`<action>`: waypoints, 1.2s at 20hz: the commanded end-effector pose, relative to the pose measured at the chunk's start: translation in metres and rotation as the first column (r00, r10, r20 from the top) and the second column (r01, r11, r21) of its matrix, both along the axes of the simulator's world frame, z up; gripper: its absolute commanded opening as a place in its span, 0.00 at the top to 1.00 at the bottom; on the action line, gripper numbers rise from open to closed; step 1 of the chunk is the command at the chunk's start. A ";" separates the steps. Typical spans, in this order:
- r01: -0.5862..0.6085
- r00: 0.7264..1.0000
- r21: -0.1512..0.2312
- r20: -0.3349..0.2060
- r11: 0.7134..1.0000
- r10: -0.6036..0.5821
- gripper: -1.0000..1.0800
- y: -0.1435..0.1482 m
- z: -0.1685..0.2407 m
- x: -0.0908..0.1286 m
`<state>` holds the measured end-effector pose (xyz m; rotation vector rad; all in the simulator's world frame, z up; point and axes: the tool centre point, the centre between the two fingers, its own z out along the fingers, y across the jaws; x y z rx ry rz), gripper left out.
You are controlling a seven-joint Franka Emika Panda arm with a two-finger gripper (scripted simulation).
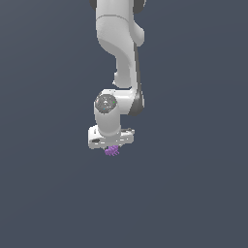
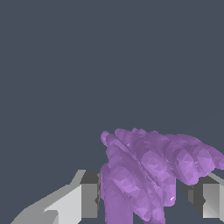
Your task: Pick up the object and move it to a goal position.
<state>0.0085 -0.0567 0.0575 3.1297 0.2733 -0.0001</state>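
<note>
Fingers (image 2: 89, 199) of the white robot gripper (image 2: 146, 197) stand on either side of the small purple spiky clump (image 2: 148, 170), closed against it; in the exterior view it pokes out just beneath the gripper (image 1: 112, 147).

My white arm (image 1: 118, 53) with a black strip along its side, my white gripper (image 1: 112, 145) with grey and dark grey fingers (image 2: 89, 194), a glossy faceted purple object (image 2: 144, 175), a plain slate-blue backdrop (image 1: 193, 193)

plain dark slate-grey backdrop (image 1: 43, 193); flat, even light
</note>
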 end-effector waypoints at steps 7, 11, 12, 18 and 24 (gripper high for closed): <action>-0.001 1.000 0.000 0.000 1.000 0.001 1.00 0.041 0.034 -0.042; -0.001 1.000 -0.001 0.000 1.000 0.001 1.00 0.065 0.054 -0.067; -0.001 1.000 -0.001 0.000 1.000 0.001 1.00 0.071 0.059 -0.072; -0.001 1.000 -0.001 0.000 1.000 0.001 1.00 0.101 0.085 -0.102; -0.001 1.000 -0.001 0.000 1.000 0.001 1.00 0.121 0.102 -0.121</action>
